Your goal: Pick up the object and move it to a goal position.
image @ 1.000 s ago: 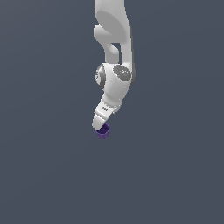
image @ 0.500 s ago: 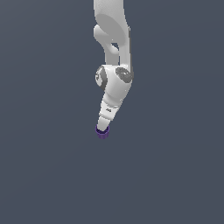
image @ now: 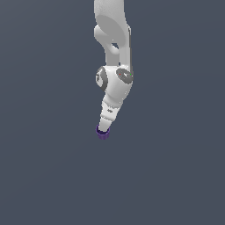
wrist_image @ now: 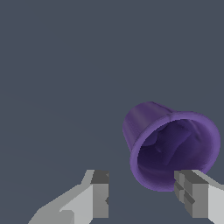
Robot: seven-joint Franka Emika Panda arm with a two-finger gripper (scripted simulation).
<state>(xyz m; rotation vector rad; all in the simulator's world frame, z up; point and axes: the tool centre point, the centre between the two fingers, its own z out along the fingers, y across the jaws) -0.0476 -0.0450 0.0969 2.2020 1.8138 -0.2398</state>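
Observation:
The object is a small dark purple cup (wrist_image: 168, 144) with a thick rim, and its open mouth faces the wrist camera. My gripper (wrist_image: 144, 194) is open, with its two grey-tipped fingers (wrist_image: 99, 192) wide apart. The cup's rim sits just ahead of the gap, off-centre and close to one fingertip; I cannot tell whether they touch. In the exterior view the white hand points down and most of the purple cup (image: 102, 134) shows below my gripper (image: 103, 130). The hand hides the rest of the cup and the fingers there.
A plain dark grey surface (image: 176, 176) fills both views. No other objects, containers or edges show.
The hand has barely moved, so about as much of the cup shows below it as a second ago. The cup itself has stayed in place.

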